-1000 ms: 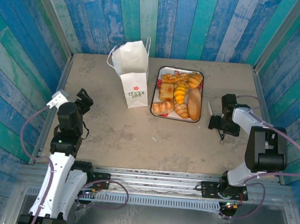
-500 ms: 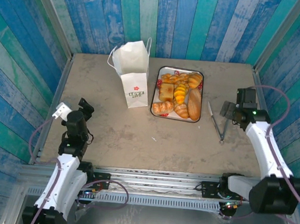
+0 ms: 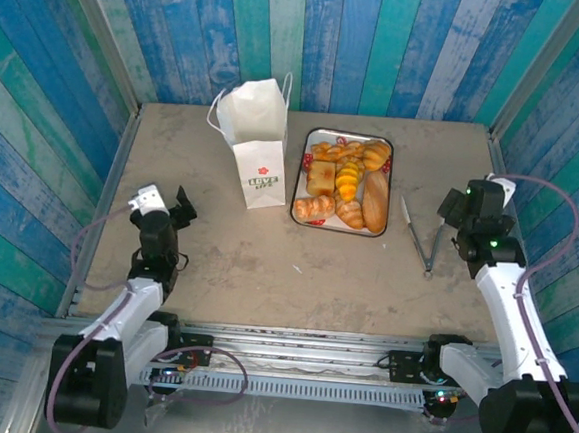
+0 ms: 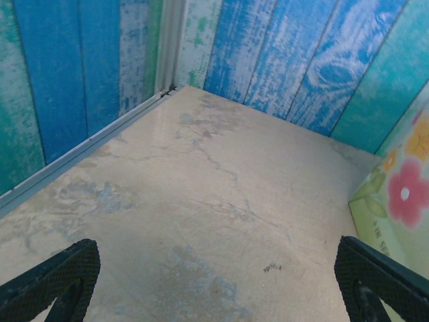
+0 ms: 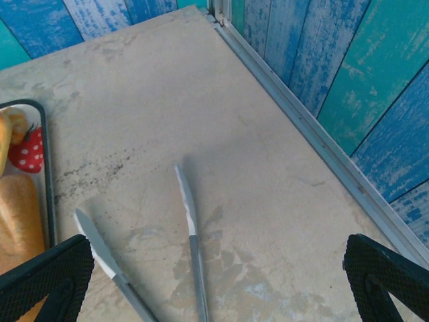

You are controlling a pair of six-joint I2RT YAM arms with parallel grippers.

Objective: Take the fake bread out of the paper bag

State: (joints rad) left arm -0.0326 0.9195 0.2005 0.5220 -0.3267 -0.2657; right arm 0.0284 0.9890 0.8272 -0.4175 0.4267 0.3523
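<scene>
The paper bag stands upright at the back of the table, a little left of the middle, with its mouth turned upward. The fake bread lies outside the bag, all together on a strawberry-printed tray that is just beside the bag, on its right. I cannot tell whether something is inside the bag. A pair of metal tongs lies on the table to the right of the tray, not touching it. The right gripper is near the tongs, its jaws spread wide and holding nothing. The left gripper is at the left side of the table, well apart from the bag, also released and empty
</scene>
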